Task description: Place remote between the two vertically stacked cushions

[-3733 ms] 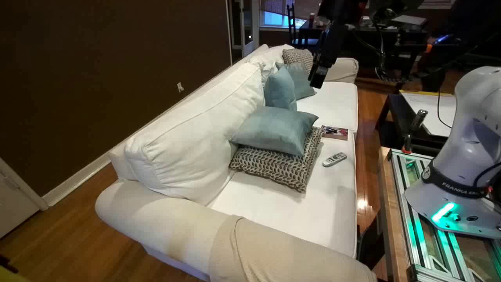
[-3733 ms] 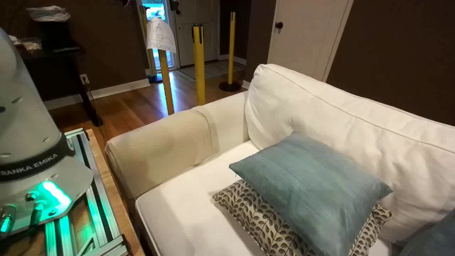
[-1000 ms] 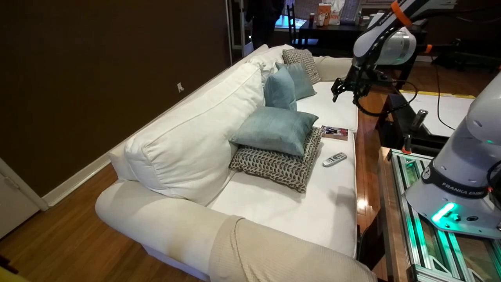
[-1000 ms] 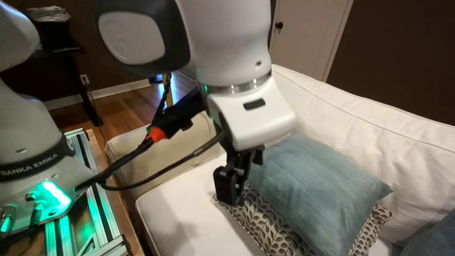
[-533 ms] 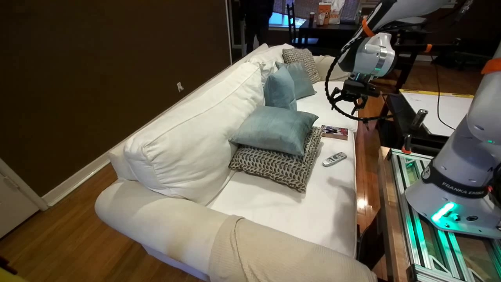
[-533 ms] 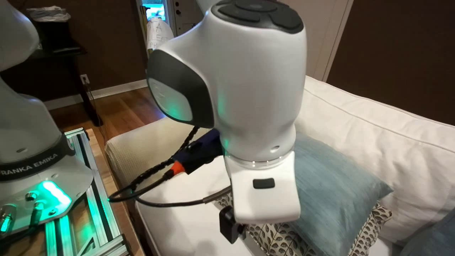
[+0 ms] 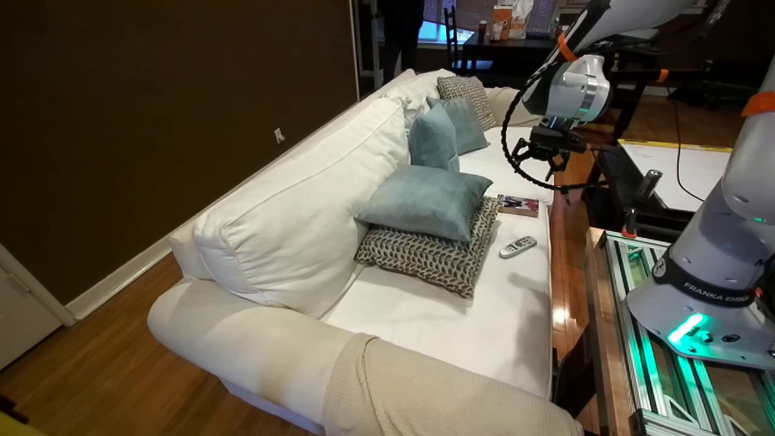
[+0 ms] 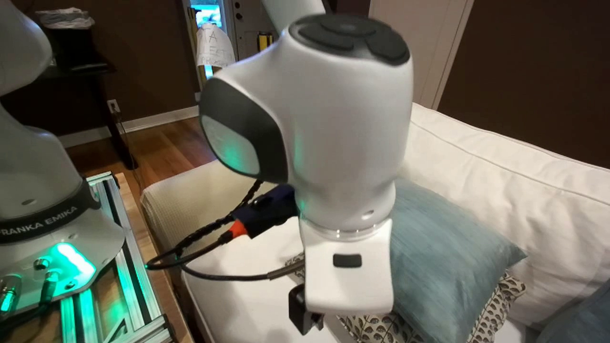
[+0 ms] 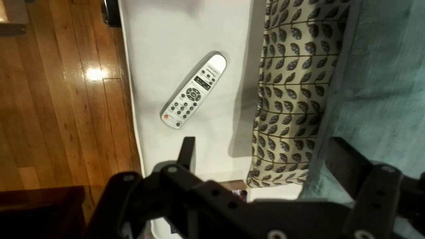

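The grey remote (image 7: 517,247) lies on the white seat in front of the cushions, face up. It also shows in the wrist view (image 9: 194,93), lying diagonally. The pale blue cushion (image 7: 424,200) rests on the leaf-patterned cushion (image 7: 418,260), whose front strip sticks out. In the wrist view the patterned cushion (image 9: 289,86) is right of the remote and the blue cushion (image 9: 385,79) is at the right edge. My gripper (image 9: 263,146) points down, open and empty, high above the seat. It also shows in an exterior view (image 7: 533,168). The arm hides the remote or it is out of view in an exterior view.
A book (image 7: 517,204) lies on the seat beyond the remote. More blue cushions (image 7: 434,139) lean on the sofa back. The sofa armrest (image 7: 387,387) is at the near end. A dark low table with a white board (image 7: 678,169) stands beside the sofa.
Since the oldest frames, the arm has swung in over the sofa and the gripper has turned downward with jaws apart. In the last half second it sank slightly. The remote and cushions have not moved.
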You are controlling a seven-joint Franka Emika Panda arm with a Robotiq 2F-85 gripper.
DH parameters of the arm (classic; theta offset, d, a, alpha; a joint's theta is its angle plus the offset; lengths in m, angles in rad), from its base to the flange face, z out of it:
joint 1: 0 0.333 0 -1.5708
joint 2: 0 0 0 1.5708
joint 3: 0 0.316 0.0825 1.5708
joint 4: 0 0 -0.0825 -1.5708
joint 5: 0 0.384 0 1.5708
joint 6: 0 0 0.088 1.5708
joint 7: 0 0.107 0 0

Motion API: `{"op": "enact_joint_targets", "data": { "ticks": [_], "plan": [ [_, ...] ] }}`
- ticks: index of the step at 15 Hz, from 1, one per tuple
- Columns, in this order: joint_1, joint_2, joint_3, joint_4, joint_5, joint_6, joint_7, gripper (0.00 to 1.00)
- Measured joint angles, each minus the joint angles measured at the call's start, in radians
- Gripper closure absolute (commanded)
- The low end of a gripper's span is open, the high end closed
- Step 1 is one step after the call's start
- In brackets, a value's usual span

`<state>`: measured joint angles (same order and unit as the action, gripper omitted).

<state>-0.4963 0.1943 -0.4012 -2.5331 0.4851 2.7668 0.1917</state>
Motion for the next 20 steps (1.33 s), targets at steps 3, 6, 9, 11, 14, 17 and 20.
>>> {"op": "enact_joint_targets", "data": {
  "ticks": [3,6,9,11,14,17,20],
  "plan": [
    [-0.008,0.148,0.004,0.041,0.023,-0.001,0.069,0.0],
    [-0.036,0.315,0.036,0.123,0.077,-0.001,0.13,0.0],
    [-0.07,0.449,0.059,0.226,0.121,-0.001,0.187,0.0],
    [-0.09,0.52,0.064,0.29,0.138,-0.001,0.217,0.0],
    [-0.111,0.61,0.068,0.373,0.156,-0.001,0.253,0.0],
    [-0.124,0.691,0.073,0.44,0.165,-0.001,0.28,0.0],
    [-0.131,0.76,0.081,0.498,0.174,-0.001,0.305,0.0]
  ]
}}
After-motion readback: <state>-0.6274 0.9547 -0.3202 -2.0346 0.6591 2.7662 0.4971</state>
